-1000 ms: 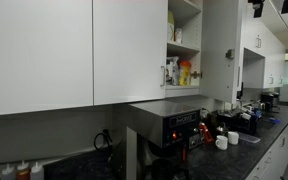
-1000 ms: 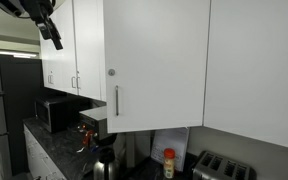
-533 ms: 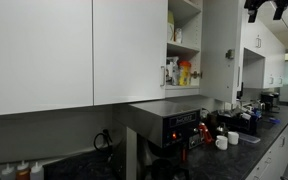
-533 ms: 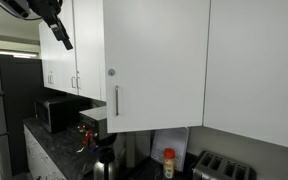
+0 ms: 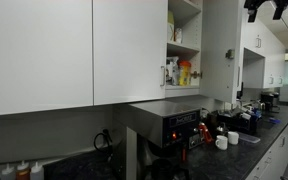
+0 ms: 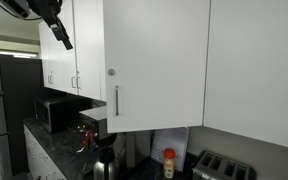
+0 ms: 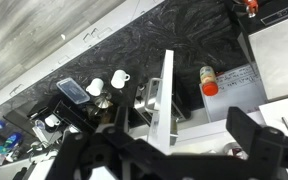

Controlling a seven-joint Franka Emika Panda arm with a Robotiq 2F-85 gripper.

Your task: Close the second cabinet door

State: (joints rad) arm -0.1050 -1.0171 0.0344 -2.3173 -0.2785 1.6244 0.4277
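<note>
second cabinet door [image 6: 159, 65]: swung open, standing out from the open shelf cabinet [image 5: 184, 45]; long axis vertical; handled face turned away from the shelves | bar handle [image 6: 115, 100]: upright, low on the door | gripper [image 5: 265, 12]: fingers apart, empty, high up, beyond the door from the shelf cabinet, clear of it

The second cabinet door [image 6: 159, 60] stands swung open — the gripper [image 6: 64, 42] hangs high beside it, not touching.

Dim, soft-focus frames; glossy cabinets lit evenly.
</note>
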